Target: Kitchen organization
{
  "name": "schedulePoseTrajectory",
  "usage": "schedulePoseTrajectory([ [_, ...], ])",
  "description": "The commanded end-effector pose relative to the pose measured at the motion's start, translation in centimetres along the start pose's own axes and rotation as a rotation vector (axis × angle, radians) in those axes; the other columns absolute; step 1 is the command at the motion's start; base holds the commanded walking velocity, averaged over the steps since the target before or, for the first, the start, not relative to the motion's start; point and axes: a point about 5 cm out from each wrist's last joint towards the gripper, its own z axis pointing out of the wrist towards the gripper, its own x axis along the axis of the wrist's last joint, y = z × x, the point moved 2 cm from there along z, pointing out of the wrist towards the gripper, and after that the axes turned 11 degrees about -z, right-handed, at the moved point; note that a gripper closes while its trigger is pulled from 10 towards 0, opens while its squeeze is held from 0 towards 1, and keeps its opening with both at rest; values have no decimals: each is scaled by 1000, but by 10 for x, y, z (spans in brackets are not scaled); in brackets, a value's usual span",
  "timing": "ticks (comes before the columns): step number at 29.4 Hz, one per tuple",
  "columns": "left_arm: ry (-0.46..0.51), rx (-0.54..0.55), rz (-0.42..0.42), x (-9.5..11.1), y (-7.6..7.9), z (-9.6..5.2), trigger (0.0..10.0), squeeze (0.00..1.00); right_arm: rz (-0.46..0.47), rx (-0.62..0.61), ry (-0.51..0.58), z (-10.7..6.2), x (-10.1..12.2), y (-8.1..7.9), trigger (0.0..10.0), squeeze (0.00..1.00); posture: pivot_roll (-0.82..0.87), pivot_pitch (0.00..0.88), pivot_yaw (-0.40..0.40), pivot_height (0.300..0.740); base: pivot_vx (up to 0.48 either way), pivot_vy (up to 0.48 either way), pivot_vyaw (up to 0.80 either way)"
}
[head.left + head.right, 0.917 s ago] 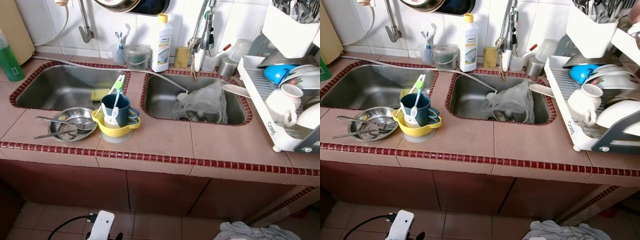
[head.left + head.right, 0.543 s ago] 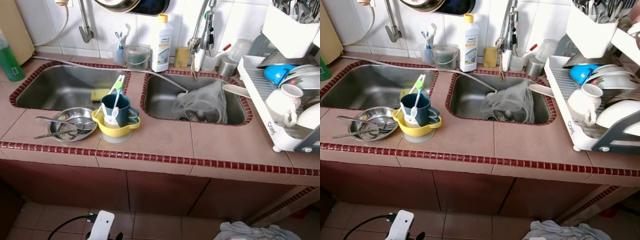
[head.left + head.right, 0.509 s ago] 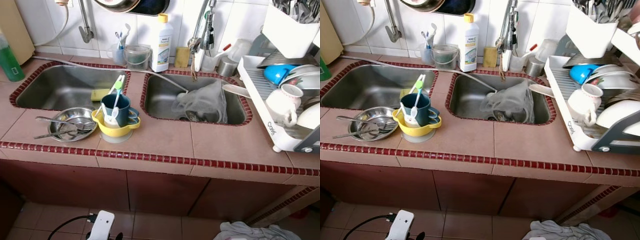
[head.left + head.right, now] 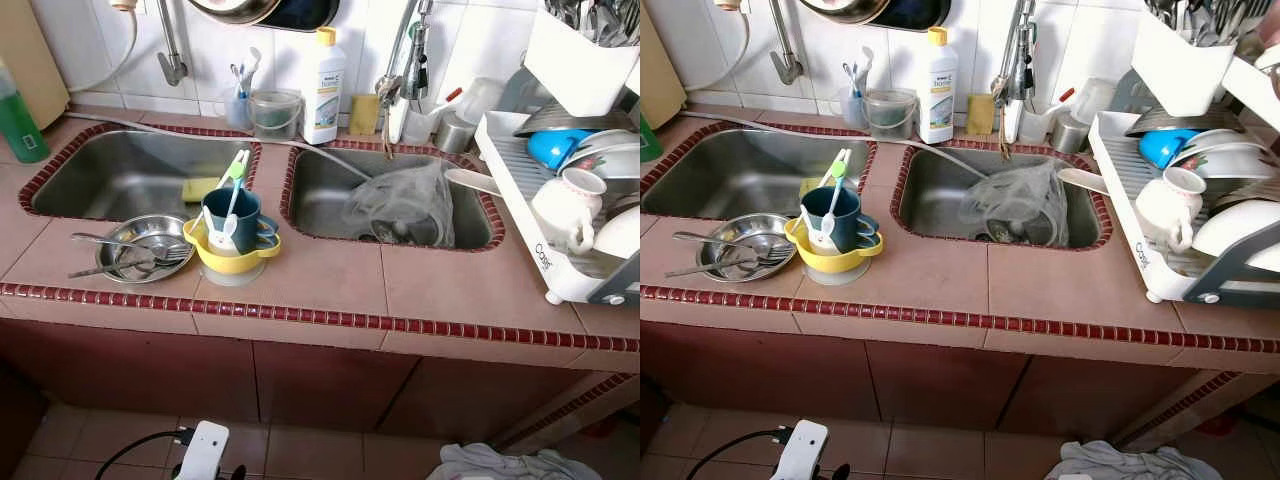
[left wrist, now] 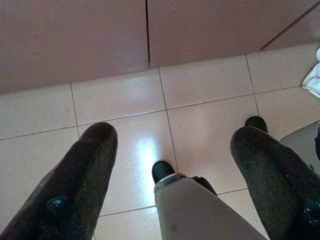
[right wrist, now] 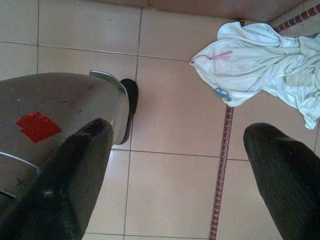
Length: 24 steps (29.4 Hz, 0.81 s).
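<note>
Tiled bench (image 4: 330,275) carries a blue cup (image 4: 232,215) in a yellow bowl (image 4: 235,262) beside the steel dish (image 4: 135,245). We judge the step as approach: left gripper (image 5: 170,150) and right gripper (image 6: 175,150) hang with fingers wide apart, empty; next, raise one.

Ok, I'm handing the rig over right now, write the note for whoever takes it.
Left claw: open, hanging idle over the floor tiles. Right claw: open, idle, above the floor near a white cloth.
On the counter between the sinks: blue mug with spoons, standing in a yellow bowl; beside it a steel bowl holding cutlery. Yellow sponge in the left sink; a clear plastic bag in the right sink. Dish rack on the right is loaded.
Done: nothing visibly in hand.
Left: dirty dishes and sink contents to sort.
</note>
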Motion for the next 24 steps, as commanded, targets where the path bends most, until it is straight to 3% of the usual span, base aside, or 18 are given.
schedulePoseTrajectory([
  [1, 15, 104, -41, -5, -7, -2, 10000, 0, -415, -9, 133, 13, 81, -20, 10000, 0, 148, 0, -49, 740, 0, 0, 0],
  [5, 12, 101, -38, -5, -5, -1, 10000, 0, -413, -11, 116, 13, 77, -20, 10000, 0, 142, 0, -53, 740, 0, 0, 0],
  [7, -42, 35, -67, -18, 14, 0, 10000, 0, -330, 38, 86, 11, 56, -22, 10000, 0, 149, 0, -79, 740, 0, 0, 0],
  [9, -72, 11, -82, -26, 21, -1, 10000, 0, -297, 60, 80, 10, 48, -23, 10000, 0, 149, 0, -81, 740, 0, 0, 0],
  [24, -97, 7, -34, -31, 17, -3, 10000, 0, -311, 45, 84, 10, 48, -23, 10000, 0, 138, 0, -82, 740, 0, 0, 0],
])
